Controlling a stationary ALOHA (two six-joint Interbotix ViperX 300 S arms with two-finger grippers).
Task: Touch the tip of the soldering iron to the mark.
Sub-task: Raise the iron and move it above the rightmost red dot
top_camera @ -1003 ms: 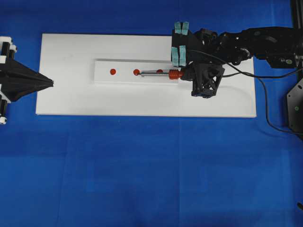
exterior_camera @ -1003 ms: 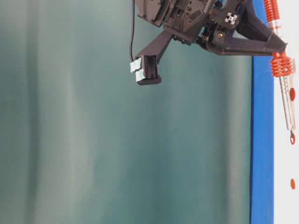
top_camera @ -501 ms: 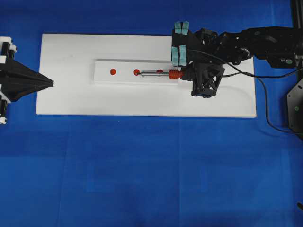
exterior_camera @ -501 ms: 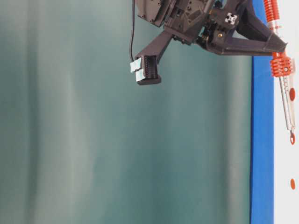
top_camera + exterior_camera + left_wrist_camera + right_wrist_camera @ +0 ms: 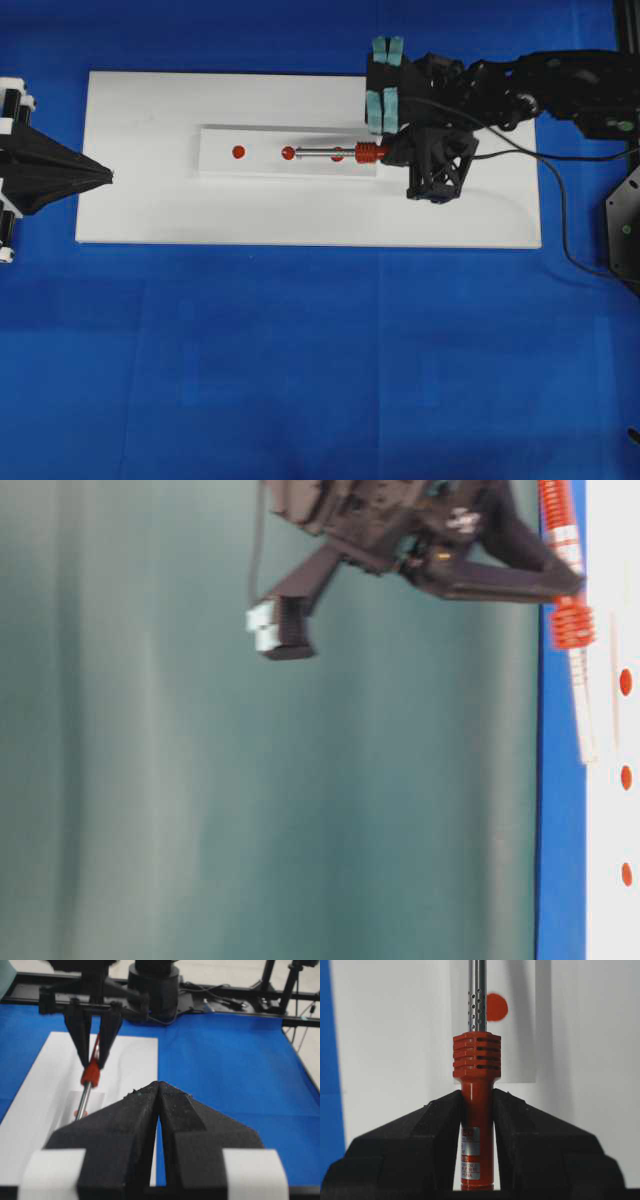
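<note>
Since a second ago the right gripper [image 5: 392, 150] has lifted and drawn back slightly. Leftmost, the left gripper [image 5: 108, 177] sits idle, jaws together and empty. On the white strip [image 5: 220, 165], the soldering iron [image 5: 335, 153], clamped by its handle, points at the middle red mark [image 5: 288, 153]; touching looks done, so next comes a further lift away from the strip.

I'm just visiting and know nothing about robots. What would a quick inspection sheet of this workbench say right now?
Surface: blue cloth under a white board, with a white strip on it.
Job's things: soldering iron held lengthwise over the strip; three red marks, its tip by the middle mark.
Clutter: nothing seen.
Hands: right hand shut on the iron's red handle; left hand shut, empty, at the board's edge.
Cables: black cord trailing from the right arm.
Surroundings: black frame and wiring behind the table.
</note>
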